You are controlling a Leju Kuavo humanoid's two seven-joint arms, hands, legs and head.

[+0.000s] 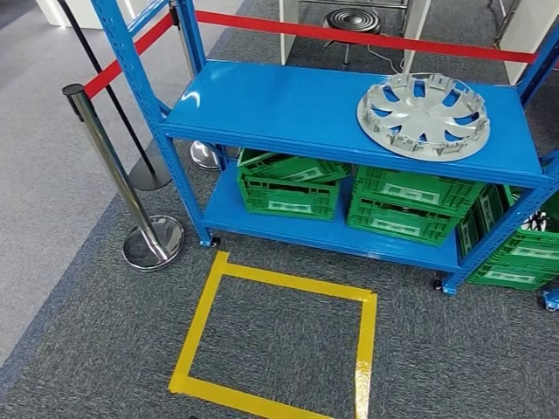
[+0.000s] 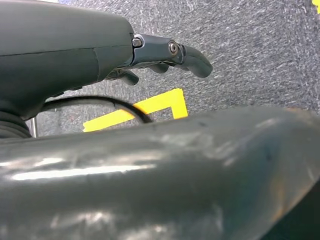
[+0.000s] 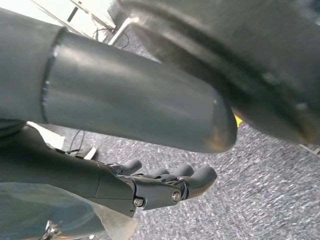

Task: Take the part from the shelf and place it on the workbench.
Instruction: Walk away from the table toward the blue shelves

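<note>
A silver wheel cover (image 1: 423,114) lies flat on the right part of the top board of the blue shelf (image 1: 277,109) in the head view. My left hand (image 2: 166,57) hangs over grey carpet, its fingers nearly straight and holding nothing. My right hand (image 3: 166,182) also hangs over the carpet, fingers slightly bent and apart, with nothing in it. Both hands are far from the wheel cover.
Green crates (image 1: 290,185) stand on the lower board, with more at the right end (image 1: 521,249). A yellow tape rectangle (image 1: 277,345) marks the carpet before the shelf. A chrome post (image 1: 141,218) with a red belt (image 1: 125,57) stands at the left. A round stool (image 1: 353,19) is behind.
</note>
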